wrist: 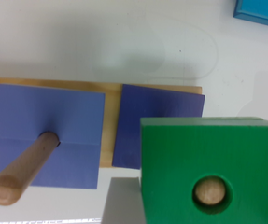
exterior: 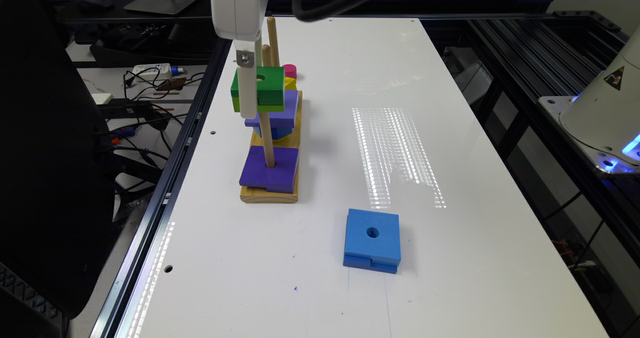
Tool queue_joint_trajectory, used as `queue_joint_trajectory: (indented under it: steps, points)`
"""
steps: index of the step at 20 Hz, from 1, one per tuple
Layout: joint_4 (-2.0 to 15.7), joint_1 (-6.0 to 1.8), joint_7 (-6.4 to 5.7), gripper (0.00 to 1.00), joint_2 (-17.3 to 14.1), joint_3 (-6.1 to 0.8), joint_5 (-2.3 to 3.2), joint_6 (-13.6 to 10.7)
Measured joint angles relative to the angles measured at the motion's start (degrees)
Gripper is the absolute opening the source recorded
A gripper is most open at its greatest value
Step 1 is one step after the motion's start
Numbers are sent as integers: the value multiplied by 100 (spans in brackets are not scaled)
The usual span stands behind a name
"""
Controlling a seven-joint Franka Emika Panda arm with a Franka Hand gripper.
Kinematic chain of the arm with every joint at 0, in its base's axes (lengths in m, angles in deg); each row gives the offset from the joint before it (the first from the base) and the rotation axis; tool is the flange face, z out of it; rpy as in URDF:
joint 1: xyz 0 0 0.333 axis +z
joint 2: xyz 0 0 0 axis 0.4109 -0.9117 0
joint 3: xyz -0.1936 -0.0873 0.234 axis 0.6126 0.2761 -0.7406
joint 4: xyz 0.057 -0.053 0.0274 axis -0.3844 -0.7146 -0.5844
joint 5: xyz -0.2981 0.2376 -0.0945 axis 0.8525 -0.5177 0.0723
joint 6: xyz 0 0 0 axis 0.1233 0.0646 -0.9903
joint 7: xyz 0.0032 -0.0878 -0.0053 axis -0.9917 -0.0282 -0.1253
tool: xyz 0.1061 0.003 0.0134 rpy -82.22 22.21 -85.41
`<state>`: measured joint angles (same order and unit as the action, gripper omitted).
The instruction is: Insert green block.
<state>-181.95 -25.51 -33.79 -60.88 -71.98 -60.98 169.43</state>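
While the peg tip [wrist: 209, 192] showed inside the hole: the green block [exterior: 264, 89] sat clamped between the fingers.
Gripper [exterior: 248, 95]: clenched on block.
Advice: keep level, descend straight toward purple block [exterior: 270, 170], then release.

The green block [wrist: 227, 154] sits with a peg tip [wrist: 209, 192] showing in its hole.

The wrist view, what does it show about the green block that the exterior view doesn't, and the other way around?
Wrist view: a wooden peg tip sits inside the green block's centre hole. Exterior view: the block is held high up the near peg, well above the purple block at its foot, and the whole blue block lies apart on the white table. Both show the green block, pegs, purple blocks and wooden base.
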Motion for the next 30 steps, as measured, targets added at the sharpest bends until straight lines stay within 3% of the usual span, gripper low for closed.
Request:
queue_joint_trajectory:
  steps: [18,24,30]
  points:
    - [5,2,-1,0,-72,0,30,30]
    - [5,1,-1,0,-323,2,61,229]
    - [6,1,-1,0,-342,3,62,240]
